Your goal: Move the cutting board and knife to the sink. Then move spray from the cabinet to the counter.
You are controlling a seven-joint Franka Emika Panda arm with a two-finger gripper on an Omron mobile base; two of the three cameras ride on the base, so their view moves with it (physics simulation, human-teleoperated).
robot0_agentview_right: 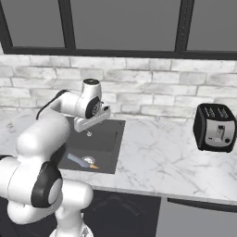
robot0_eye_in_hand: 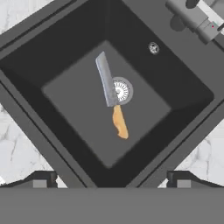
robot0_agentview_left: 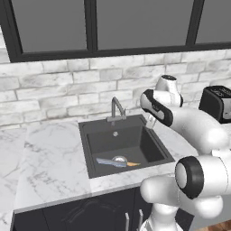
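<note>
In the left base view the knife (robot0_agentview_left: 116, 163) lies flat on the floor of the sink (robot0_agentview_left: 92, 135), near the front wall, its tan handle pointing right and its blade left, partly across the drain; the faucet (robot0_agentview_left: 117, 109) stands at the sink's back rim, and the arm reaches over the sink's right side with the hand above the back right corner, well above the knife. The white marble counter (robot0_agentview_left: 49, 162) runs around the sink, with dark cabinet fronts below, a pale brick wall behind and a black-framed window above; a dark toaster (robot0_agentview_left: 217, 103) sits at the far right. In the right base view the hand hangs over the sink (robot0_agentview_right: 111, 148), the knife (robot0_agentview_right: 82, 162) on the floor below and apart from it, while the toaster (robot0_agentview_right: 215, 127) stands well to the right on the counter (robot0_agentview_right: 162, 162). In the hand view the gripper (robot0_eye_in_hand: 111, 183) looks straight down into the sink (robot0_eye_in_hand: 52, 52); its fingertips (robot0_eye_in_hand: 41, 180) stand wide apart with nothing between them, and the knife (robot0_eye_in_hand: 111, 100) lies beyond them on the floor, blade over the drain's edge. The faucet (robot0_eye_in_hand: 192, 17) shows at the top right. No writing can be read anywhere.
</note>
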